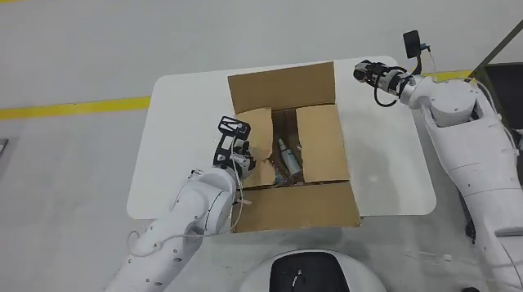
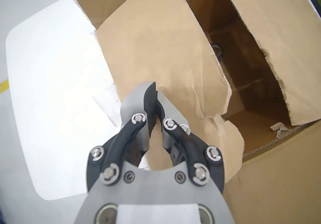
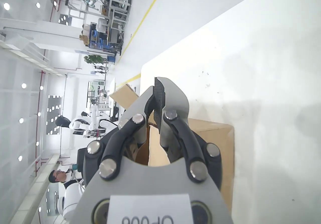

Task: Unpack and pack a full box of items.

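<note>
On the white table (image 1: 176, 141) the cardboard box (image 1: 296, 208) stands near the middle with its far and near flaps open and its side flaps folded in. Down in the gap between the two side flaps lies a bottle (image 1: 288, 159), among other things I cannot make out. My left pincer (image 2: 152, 90) hangs over the left flap (image 2: 160, 41), near its left edge, tips pressed together. Whether it touches the cardboard I cannot tell. My right pincer (image 3: 157, 93) is closed on nothing, above bare table just right of the box's far flap.
</note>
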`<state>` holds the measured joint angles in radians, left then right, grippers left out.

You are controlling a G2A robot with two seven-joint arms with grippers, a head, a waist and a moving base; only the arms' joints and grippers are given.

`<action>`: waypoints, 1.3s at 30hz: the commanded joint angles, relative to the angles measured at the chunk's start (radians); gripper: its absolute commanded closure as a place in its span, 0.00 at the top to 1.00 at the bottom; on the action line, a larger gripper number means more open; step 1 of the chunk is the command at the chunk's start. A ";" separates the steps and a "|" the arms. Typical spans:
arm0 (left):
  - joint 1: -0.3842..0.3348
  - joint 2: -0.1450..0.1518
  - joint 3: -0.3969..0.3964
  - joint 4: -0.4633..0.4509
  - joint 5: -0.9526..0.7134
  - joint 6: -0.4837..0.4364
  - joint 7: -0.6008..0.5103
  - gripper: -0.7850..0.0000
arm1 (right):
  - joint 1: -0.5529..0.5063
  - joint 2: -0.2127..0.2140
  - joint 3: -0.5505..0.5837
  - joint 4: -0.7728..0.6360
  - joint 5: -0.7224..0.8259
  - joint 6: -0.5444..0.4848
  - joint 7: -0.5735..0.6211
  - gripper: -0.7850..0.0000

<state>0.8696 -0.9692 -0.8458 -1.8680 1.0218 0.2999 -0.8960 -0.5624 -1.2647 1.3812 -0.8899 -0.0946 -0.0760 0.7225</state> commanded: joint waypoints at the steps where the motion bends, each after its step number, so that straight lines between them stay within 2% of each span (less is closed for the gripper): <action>1: -0.008 -0.006 0.006 0.014 -0.005 -0.009 -0.012 0.00 | 0.043 -0.008 -0.028 0.060 0.009 -0.009 0.013 0.00; 9: -0.018 -0.025 0.005 0.036 0.011 -0.019 -0.026 0.00 | 0.185 -0.043 -0.118 0.270 0.044 -0.068 0.073 0.00; 14: -0.013 -0.033 -0.010 0.042 0.018 -0.018 -0.032 0.00 | 0.239 -0.062 -0.157 0.354 0.062 -0.148 0.125 0.00; 18: -0.008 -0.038 -0.021 0.044 0.024 -0.023 -0.035 0.13 | 0.263 -0.071 -0.170 0.406 0.086 -0.202 0.160 0.00; 21: -0.004 -0.042 -0.030 0.044 0.032 -0.026 -0.037 0.52 | 0.268 -0.073 -0.171 0.428 0.105 -0.257 0.186 0.00; 22: -0.002 -0.043 -0.034 0.044 0.036 -0.025 -0.038 1.00 | 0.267 -0.072 -0.171 0.432 0.110 -0.274 0.195 0.00; 29: 0.024 -0.041 -0.105 0.001 0.029 -0.023 -0.052 1.00 | 0.238 -0.067 -0.173 0.404 0.140 -0.393 0.298 0.00; 34: 0.092 -0.022 -0.236 -0.060 -0.001 -0.041 -0.055 1.00 | 0.180 -0.058 -0.163 0.334 0.177 -0.433 0.338 0.00; 38: 0.169 -0.005 -0.366 -0.120 -0.023 -0.052 -0.051 1.00 | 0.122 -0.044 -0.164 0.235 0.140 -0.451 0.350 0.00; 39: 0.169 -0.005 -0.366 -0.120 -0.023 -0.052 -0.051 1.00 | 0.104 -0.040 -0.163 0.207 0.131 -0.449 0.349 0.00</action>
<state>1.0348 -0.9750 -1.2051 -1.9851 0.9998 0.2467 -0.9472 -0.4429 -1.3077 1.2172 -0.6563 0.0438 -0.5274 1.0725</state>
